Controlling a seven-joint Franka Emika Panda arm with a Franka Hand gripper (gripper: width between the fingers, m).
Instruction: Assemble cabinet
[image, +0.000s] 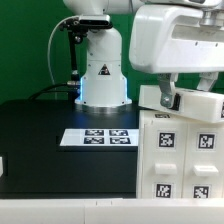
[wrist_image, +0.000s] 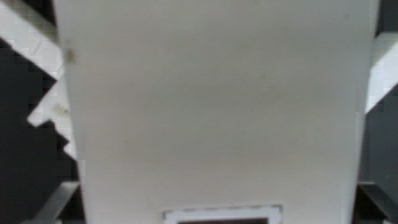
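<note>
On the black tabletop (image: 40, 135), the largest thing is the white plastic boxy cabinet (image: 180, 150), which fills the exterior view's lower right and shows several black-and-white square tags on its near face. It stands close to the camera, probably so the arm can work on it from above. Behind it, at the far side of the table, sits the white robot arm's base (image: 102, 75), and the arm's bulky wrist reaches over the cabinet's top. Flat on the table toward the middle lies the marker board (image: 98, 137), right beside the cabinet. Smallest is the two-finger gripper (image: 170, 97), just above the cabinet's upper edge. In the wrist view a broad white panel (wrist_image: 214, 110) runs between the fingers (wrist_image: 50, 105), which stand wide on either side of it; they grip it
</note>
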